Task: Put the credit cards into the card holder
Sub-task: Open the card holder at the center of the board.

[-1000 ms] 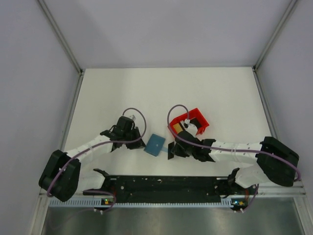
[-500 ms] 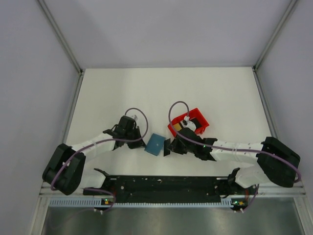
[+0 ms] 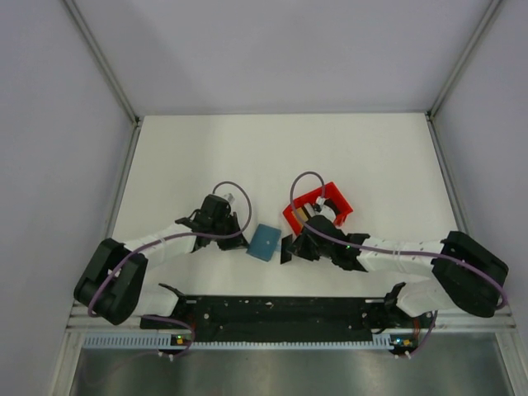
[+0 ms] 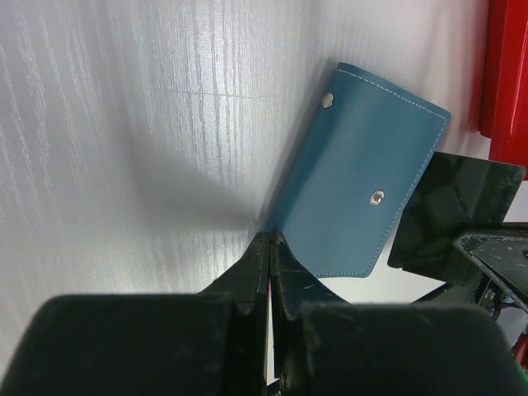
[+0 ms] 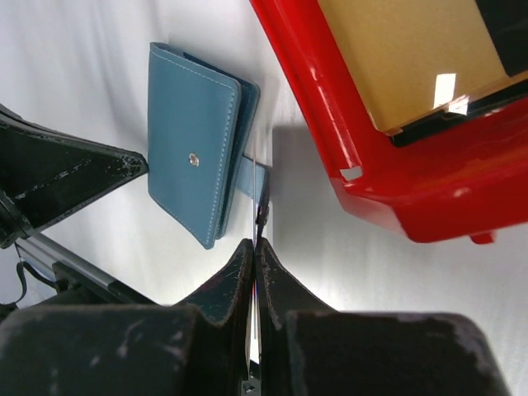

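Note:
The teal card holder [image 3: 264,242] lies closed on the table, its snap studs showing in the left wrist view [image 4: 363,186]. My left gripper [image 3: 244,240] is shut, its tips [image 4: 270,238] touching the holder's left edge. My right gripper [image 3: 290,245] is shut on a black credit card [image 3: 285,248], held upright just right of the holder. That card shows flat in the left wrist view [image 4: 454,210] and edge-on in the right wrist view [image 5: 252,198], beside the holder [image 5: 194,173]. A gold card [image 5: 412,58] lies in the red bin [image 5: 396,173] over a dark card.
The red bin [image 3: 318,210] stands just behind the right gripper and also shows at the left wrist view's right edge [image 4: 505,74]. The black rail [image 3: 280,313] runs along the near edge. White walls enclose the table.
My right gripper has barely moved, staying beside the card holder with the black card. My left gripper has edged right against the holder, which shifted slightly.

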`<action>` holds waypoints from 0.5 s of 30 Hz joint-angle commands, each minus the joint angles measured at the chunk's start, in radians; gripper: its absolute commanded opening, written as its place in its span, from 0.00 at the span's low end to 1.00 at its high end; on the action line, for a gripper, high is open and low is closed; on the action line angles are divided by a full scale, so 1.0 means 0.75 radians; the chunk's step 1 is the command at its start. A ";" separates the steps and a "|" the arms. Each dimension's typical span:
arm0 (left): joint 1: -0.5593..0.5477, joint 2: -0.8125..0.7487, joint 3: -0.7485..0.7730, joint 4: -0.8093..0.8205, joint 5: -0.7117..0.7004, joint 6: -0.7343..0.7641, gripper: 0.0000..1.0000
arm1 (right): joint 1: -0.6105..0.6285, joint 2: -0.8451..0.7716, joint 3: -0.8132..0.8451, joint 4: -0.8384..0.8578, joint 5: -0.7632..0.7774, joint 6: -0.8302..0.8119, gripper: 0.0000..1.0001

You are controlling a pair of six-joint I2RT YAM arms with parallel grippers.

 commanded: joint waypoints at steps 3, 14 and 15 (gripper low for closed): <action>-0.013 0.009 -0.017 0.012 -0.013 -0.025 0.00 | -0.013 -0.082 -0.025 0.043 0.049 0.007 0.00; -0.069 -0.021 -0.045 0.053 0.000 -0.131 0.00 | -0.019 0.025 0.026 0.115 -0.026 -0.032 0.00; -0.073 -0.028 -0.052 0.061 0.002 -0.140 0.00 | -0.022 0.025 0.028 0.129 -0.037 -0.040 0.00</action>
